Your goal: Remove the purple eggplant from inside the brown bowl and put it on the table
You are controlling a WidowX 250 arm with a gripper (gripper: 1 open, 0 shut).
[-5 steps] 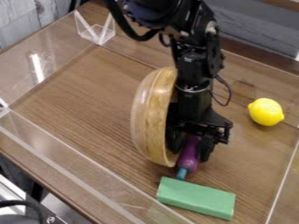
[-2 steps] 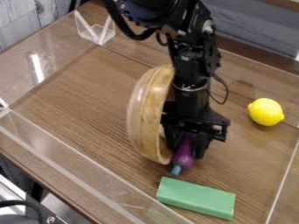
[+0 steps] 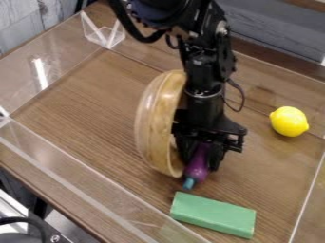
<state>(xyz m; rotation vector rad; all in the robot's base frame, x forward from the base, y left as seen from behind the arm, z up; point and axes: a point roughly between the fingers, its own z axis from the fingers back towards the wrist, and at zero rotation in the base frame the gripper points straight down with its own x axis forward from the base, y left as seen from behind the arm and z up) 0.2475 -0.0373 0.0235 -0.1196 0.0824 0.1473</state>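
The black arm reaches down from the top of the view to the middle of the wood-grain surface (image 3: 89, 104), its claw (image 3: 203, 163) pointing straight down. The claw is clamped on the purple eggplant (image 3: 200, 169), whose glossy body shows between and just below the black fingers, its lower end with a bit of teal stem close to the surface; whether it touches the wood cannot be told. The brown bowl (image 3: 155, 123) stands tipped up on its edge right beside the arm, its rounded outside facing the camera's left and its opening turned toward the arm, so the eggplant sits at the bowl's lower rim rather than deep inside it. Just in front of the claw, near the lower edge, lies a green block (image 3: 214, 214), flat on the surface and apart from the eggplant. A yellow lemon (image 3: 290, 121) rests well off to the right. Clear plastic walls (image 3: 38, 71) ring the surface
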